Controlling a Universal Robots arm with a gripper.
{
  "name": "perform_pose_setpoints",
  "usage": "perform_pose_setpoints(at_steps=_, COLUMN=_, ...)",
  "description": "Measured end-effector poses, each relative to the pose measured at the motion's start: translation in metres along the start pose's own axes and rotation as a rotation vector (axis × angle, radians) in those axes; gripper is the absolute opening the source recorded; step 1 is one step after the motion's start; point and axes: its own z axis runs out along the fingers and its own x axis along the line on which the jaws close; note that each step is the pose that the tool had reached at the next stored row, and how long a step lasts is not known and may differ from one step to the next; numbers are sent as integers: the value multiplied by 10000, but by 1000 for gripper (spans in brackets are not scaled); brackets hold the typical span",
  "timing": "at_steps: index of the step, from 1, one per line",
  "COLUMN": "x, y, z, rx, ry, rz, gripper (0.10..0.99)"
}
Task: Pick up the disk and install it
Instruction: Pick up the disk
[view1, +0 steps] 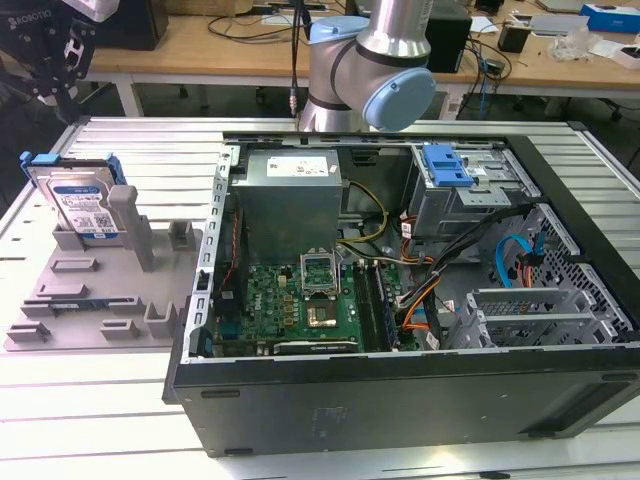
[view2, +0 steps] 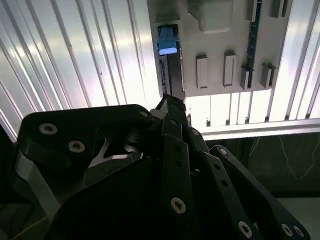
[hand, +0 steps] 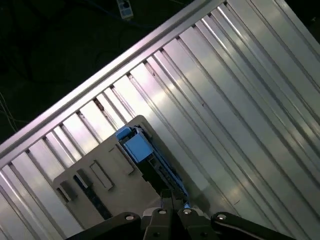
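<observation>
I had the gripper (hand: 174, 200) hanging above the disk (hand: 136, 146), fingers pinched together on nothing. The disk stood on edge, its long axis running beneath them.

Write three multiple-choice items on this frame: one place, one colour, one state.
1. Where is the disk? A in a drive bay; B flat on the table; C in the grey fixture.
2. Its rails are: A blue; B red; C green.
3. The case side is: A closed; B open; C taped over.
Answers: 1 C: it stands in the fixture, on the exterior view's left of the case. 2 A: blue rails frame it. 3 B: the board inside shows.
</observation>
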Motion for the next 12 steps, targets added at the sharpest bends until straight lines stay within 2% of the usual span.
perform_pose_setpoints(at_steps=1, x=0, y=0, z=0, rx=-2, ry=23, rz=-408, gripper=235)
perform_pose_setpoints(at_steps=2, x=-1, y=0, z=0, rx=-3, ry=38, rz=-691, gripper=294)
perform_pose_setpoints(at_steps=3, x=-1, y=1, z=0, rx=-4, ry=49, rz=-892, gripper=294)
perform_pose_setpoints(at_steps=5, x=-2, y=2, z=0, rx=-6, ry=70, rz=-1289, gripper=416)
perform_pose_setpoints(at_steps=7, x=-4, y=3, z=1, rx=-8, ry=97, rz=-1784, gripper=416)
perform_pose_setpoints(at_steps=8, x=-4, y=3, z=1, rx=-8, ry=107, rz=-1970, gripper=482)
perform_pose_setpoints(at_steps=12, x=-8, y=6, z=1, rx=-12, ry=151, rz=-2779, gripper=482)
